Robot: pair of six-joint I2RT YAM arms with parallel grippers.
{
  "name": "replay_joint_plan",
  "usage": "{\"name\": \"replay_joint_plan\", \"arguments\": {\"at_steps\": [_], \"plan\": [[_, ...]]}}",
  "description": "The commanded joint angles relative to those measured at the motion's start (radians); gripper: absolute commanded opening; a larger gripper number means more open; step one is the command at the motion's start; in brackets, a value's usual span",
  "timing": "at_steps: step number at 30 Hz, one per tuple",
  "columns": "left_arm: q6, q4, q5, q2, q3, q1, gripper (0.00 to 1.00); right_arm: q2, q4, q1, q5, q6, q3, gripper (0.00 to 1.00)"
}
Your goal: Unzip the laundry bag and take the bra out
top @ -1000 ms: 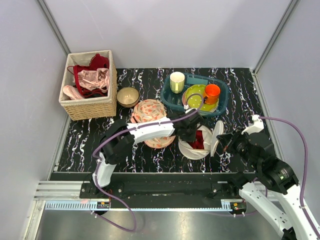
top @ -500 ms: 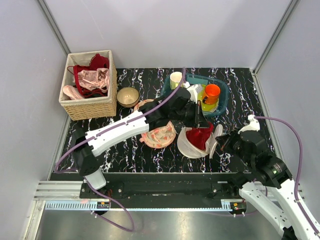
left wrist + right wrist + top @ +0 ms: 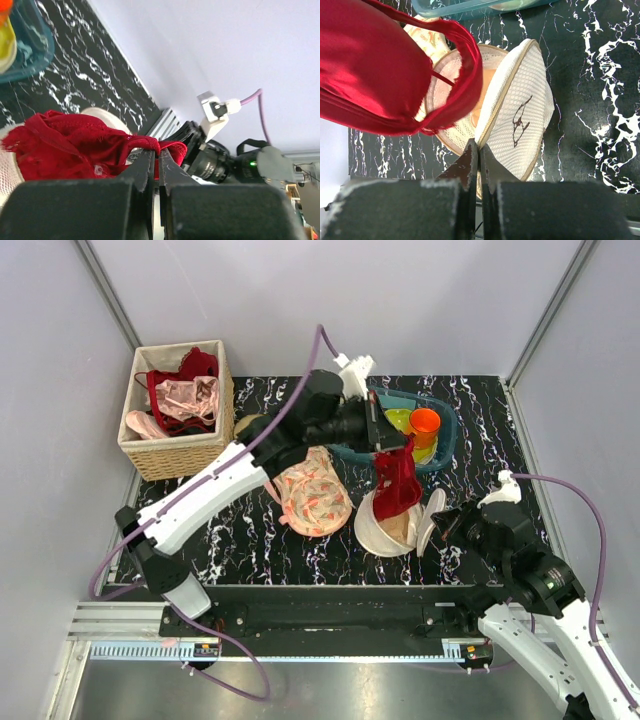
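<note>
Near the middle of the black marbled surface [image 3: 250, 540], the laundry bag [image 3: 376, 533] lies unzipped, its round lid flap standing on edge at the right of the open bowl half. On the flap's tan-trimmed rim the right fingers [image 3: 443, 525] are clamped tight, as the right wrist view shows up close. Above the bag, the left fingers [image 3: 383, 443] are pinched on a fold of the red bra [image 3: 397, 482], which hangs down over the bag's opening; whether its lower end touches the bag I cannot tell. Just left of the bag lies a peach floral cloth [image 3: 312, 502]. Behind the bag sits a teal tray [image 3: 445, 440], and a wicker basket [image 3: 180, 455] stands at the far left.
</note>
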Motion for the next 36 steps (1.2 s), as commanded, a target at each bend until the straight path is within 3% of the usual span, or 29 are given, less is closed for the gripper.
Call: {"name": "replay_joint_plan", "arguments": {"at_steps": [1, 12, 17, 27, 36], "plan": [[0.047, -0.005, -0.037, -0.089, 0.115, 0.045, 0.00, -0.003, 0.000, 0.002, 0.020, 0.011, 0.004, 0.00], [0.150, -0.130, -0.090, -0.187, 0.297, 0.215, 0.00, 0.016, 0.018, 0.002, 0.014, 0.006, 0.001, 0.00], [0.174, -0.176, -0.116, -0.246, 0.320, 0.385, 0.00, 0.036, 0.037, 0.002, 0.004, 0.002, -0.002, 0.00], [0.219, -0.324, -0.042, -0.180, 0.563, 0.767, 0.00, 0.106, 0.101, 0.000, -0.015, -0.010, -0.017, 0.00], [0.214, -0.263, -0.086, -0.120, 0.538, 1.031, 0.00, 0.206, 0.191, 0.002, -0.046, -0.023, -0.037, 0.00]]}}
